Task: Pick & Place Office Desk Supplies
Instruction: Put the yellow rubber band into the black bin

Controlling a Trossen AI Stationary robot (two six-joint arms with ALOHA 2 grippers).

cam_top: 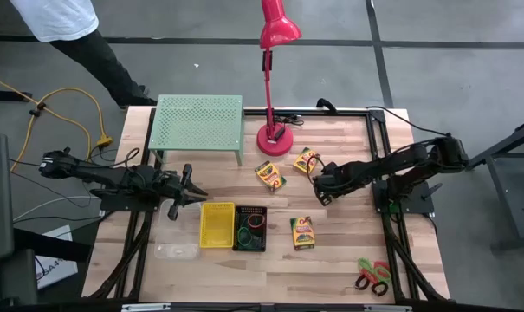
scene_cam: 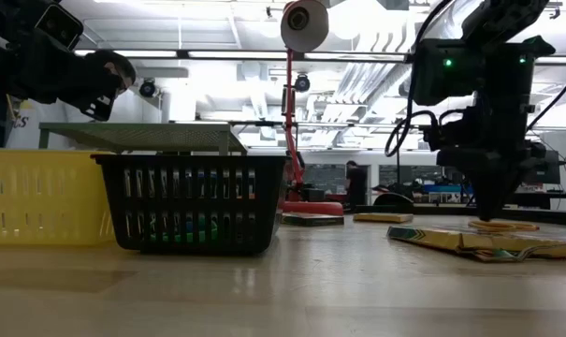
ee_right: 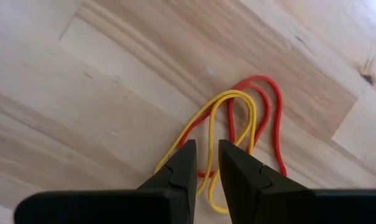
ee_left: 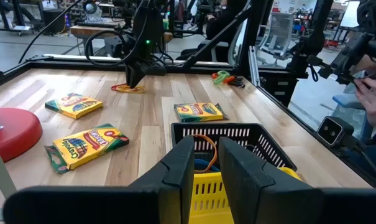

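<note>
Three flat yellow cardboard crayon boxes with green and red print lie on the wooden table: one (cam_top: 270, 176) just right of centre, one (cam_top: 307, 160) up and to its right, and one (cam_top: 302, 233) lower down, right of the bins. A small yellow plastic slotted bin (cam_top: 216, 224) sits at centre, touching a black mesh bin (cam_top: 250, 228) on its right with coloured loops inside. A clear plastic bin (cam_top: 176, 251) lies lower left. Scissors with red and green handles (cam_top: 373, 276) rest at lower right. Thin yellow and red loops (ee_right: 240, 134) lie tangled flat on the wood.
</note>
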